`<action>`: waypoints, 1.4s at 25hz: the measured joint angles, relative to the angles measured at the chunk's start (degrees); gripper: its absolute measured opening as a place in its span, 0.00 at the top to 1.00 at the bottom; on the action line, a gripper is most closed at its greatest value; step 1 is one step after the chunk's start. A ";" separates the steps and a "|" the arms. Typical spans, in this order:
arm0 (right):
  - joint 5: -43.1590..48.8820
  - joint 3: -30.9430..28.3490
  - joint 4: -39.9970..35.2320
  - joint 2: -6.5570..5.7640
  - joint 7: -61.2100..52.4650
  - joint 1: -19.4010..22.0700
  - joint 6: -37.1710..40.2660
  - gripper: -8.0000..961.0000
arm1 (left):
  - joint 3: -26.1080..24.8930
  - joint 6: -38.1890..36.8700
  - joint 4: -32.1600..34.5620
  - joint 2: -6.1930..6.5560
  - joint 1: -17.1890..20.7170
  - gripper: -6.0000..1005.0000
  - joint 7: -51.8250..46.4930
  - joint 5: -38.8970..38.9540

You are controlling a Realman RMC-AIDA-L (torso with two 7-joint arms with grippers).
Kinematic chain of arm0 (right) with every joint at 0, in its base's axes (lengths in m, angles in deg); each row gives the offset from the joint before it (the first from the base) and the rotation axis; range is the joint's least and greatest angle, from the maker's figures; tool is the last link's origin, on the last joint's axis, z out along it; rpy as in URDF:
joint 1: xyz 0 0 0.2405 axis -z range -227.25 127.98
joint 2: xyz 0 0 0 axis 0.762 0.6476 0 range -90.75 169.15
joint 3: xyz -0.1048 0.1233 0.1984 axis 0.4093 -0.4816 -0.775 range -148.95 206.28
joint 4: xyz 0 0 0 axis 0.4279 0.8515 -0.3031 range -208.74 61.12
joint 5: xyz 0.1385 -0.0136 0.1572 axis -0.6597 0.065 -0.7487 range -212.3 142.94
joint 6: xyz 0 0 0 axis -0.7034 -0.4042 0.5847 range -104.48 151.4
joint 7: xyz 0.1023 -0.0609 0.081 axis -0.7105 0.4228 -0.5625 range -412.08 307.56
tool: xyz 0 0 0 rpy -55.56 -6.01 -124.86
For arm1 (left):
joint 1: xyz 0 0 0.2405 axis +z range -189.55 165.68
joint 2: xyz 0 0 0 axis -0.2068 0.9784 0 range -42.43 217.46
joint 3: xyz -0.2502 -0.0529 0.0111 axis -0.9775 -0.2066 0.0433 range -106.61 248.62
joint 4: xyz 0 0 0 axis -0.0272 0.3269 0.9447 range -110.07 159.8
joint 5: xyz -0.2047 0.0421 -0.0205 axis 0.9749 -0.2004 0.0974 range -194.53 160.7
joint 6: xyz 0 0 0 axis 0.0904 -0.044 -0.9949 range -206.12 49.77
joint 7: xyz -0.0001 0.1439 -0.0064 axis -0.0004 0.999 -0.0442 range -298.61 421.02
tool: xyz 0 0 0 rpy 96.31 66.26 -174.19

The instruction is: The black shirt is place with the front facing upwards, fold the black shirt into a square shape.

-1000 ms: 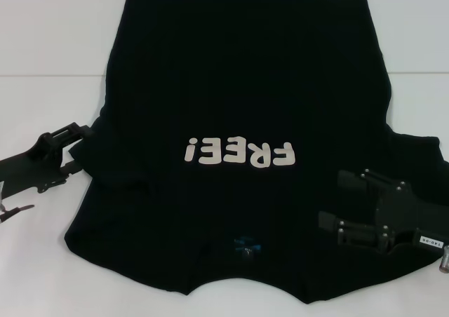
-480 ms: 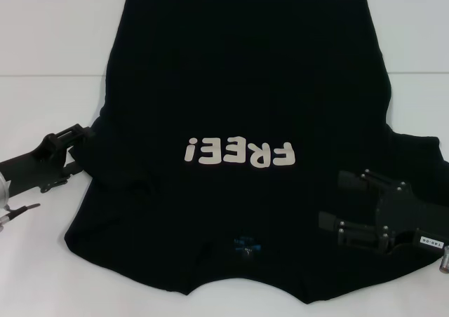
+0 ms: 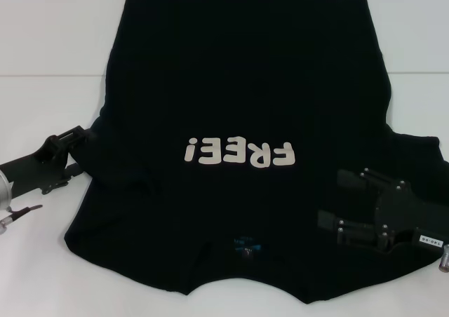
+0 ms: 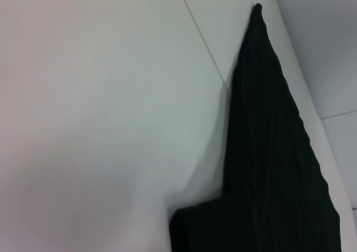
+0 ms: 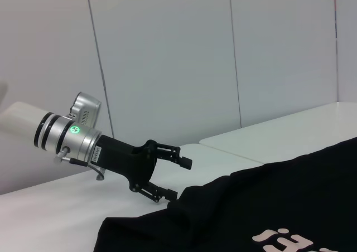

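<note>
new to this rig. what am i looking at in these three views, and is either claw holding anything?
It is a two-armed robot at a white table. The wide picture comes from its head camera, looking down. The other two come from cameras on its wrists.

A black shirt lies flat, "FREE!" lettering up, collar towards the robot.

The left claw is at the shirt's left sleeve edge. The right wrist view shows it from the side, open, fingers either side of the cloth edge, not yet closed. The left wrist view shows only table and shirt edge.

The right claw is open over the shirt's right shoulder, holding nothing.
</note>
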 joint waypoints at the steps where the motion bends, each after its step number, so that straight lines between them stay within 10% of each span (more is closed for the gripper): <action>1: 0.00 0.00 0.00 0.00 0.00 0.00 0.01 0.11 | 0.22 0.02 0.00 -0.03 -0.05 0.13 0.00 -0.01; 35: -0.58 0.00 -0.19 -0.09 0.00 0.63 0.92 0.12 | 1.61 -0.36 -0.08 -1.07 -3.35 0.13 -0.04 1.34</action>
